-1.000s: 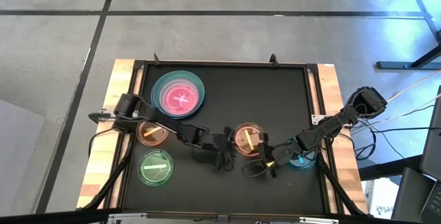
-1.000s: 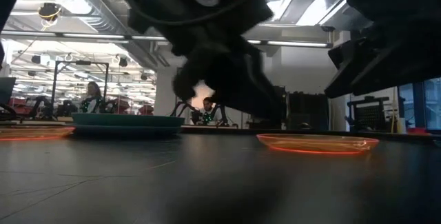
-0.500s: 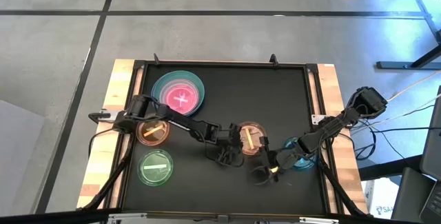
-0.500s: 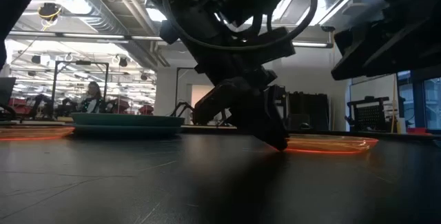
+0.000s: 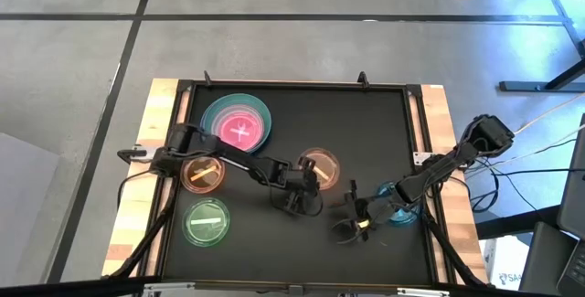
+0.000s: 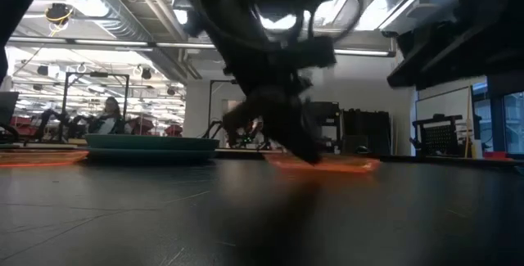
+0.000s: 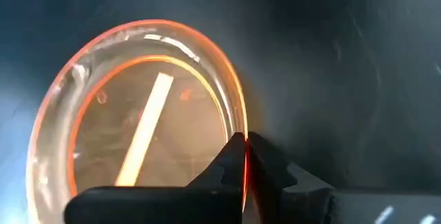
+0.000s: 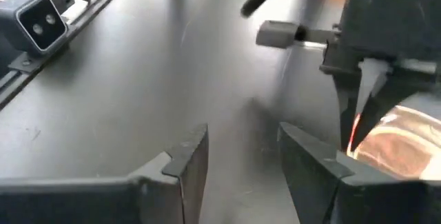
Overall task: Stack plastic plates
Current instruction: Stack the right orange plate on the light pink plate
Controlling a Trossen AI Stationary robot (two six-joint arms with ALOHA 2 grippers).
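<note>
While the left gripper (image 5: 309, 187) sits near the middle of the high view, its two fingers are pinched together on the rim of the translucent brown plate (image 5: 318, 165), which lies just above and to the right of the gripper in that frame. In the left wrist view the same brown plate (image 7: 141, 131) fills the left and centre of the picture, its pale bar mark running diagonally, and the fingers (image 7: 234, 158) meet on the glowing edge at the plate's lower right. In the low view the plate (image 6: 323, 164) shows as a thin orange band right of centre, with the dark left gripper (image 6: 296, 139) coming down onto its left end.

The right gripper (image 5: 350, 225) lies lower right of centre in the high view, apart from the brown plate, its fingers spread and holding nothing; the right wrist view shows the gap between its fingers (image 8: 186, 156) over bare black mat. A small translucent blue plate (image 5: 398, 211) lies just right of it, under the right arm.

At the upper left of the black table (image 5: 366, 123) rests the teal plate (image 5: 219, 111) with a pink plate (image 5: 239, 131) inside it. Below them lie the translucent orange plate (image 5: 203, 174) and, lower still, the translucent green plate (image 5: 208, 221).
</note>
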